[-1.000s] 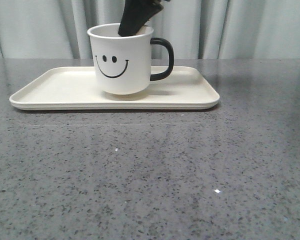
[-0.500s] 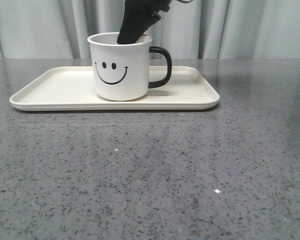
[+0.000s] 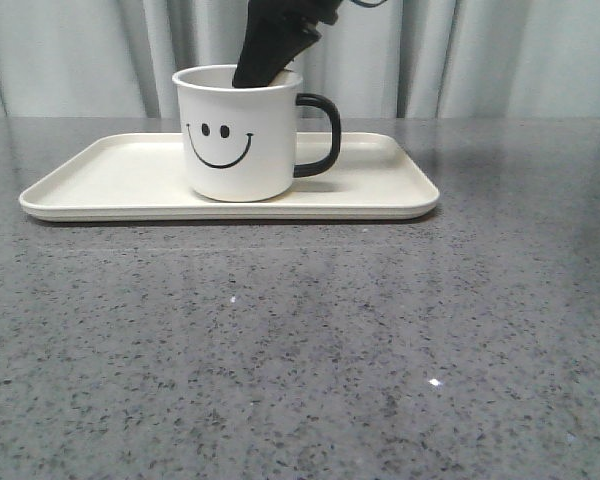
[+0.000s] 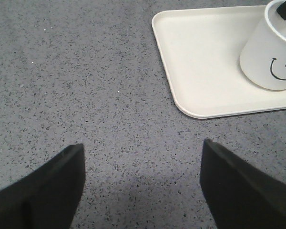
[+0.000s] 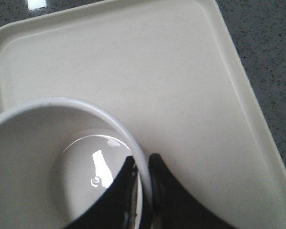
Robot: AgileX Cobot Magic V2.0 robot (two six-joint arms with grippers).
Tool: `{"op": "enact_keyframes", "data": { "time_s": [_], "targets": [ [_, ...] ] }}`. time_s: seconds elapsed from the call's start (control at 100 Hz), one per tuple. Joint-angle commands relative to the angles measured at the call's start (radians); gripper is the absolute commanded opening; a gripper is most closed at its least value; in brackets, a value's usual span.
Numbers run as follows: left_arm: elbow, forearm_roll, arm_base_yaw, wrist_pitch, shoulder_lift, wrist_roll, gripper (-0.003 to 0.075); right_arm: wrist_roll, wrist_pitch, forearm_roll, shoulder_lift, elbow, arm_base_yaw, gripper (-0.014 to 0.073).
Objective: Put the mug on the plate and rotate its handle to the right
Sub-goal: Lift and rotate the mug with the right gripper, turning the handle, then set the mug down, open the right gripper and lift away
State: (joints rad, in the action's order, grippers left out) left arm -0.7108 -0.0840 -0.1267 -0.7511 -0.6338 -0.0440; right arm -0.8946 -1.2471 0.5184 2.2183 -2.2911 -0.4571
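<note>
Mug, white, glossy and cylindrical with a black smiley, is sitting upright on the plate, a shallow cream rounded-corner tray on the speckled grey table. Its black loop handle is pointing right. The right gripper is pinching the mug's thin wall, one finger inside. The left gripper is hanging spread wide over bare tabletop.

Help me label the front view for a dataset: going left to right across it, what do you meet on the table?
Left rim of the plate → mug, with the right end effector gripping its rim → handle → right end of the plate.
</note>
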Motion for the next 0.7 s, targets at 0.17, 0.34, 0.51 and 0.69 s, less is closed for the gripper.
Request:
{"op": "enact_keyframes", "data": {
  "time_s": [0.17, 0.34, 0.51, 0.69],
  "targets": [
    [-0.027, -0.006, 0.004, 0.073, 0.002, -0.009, 0.0489, 0.013, -0.045, 0.033, -0.06, -0.024, 0.004, 0.0327],
    [-0.027, -0.006, 0.004, 0.073, 0.002, -0.009, 0.0489, 0.045, 0.005, 0.033, -0.069, -0.024, 0.004, 0.0409],
    [-0.027, -0.006, 0.004, 0.073, 0.002, -0.009, 0.0489, 0.054, 0.051, 0.033, -0.118, -0.025, 0.008, 0.0412],
    [-0.027, -0.006, 0.004, 0.073, 0.002, -0.009, 0.0489, 0.136, 0.085, 0.033, -0.208, -0.025, 0.038, 0.0411]
  ]
}}
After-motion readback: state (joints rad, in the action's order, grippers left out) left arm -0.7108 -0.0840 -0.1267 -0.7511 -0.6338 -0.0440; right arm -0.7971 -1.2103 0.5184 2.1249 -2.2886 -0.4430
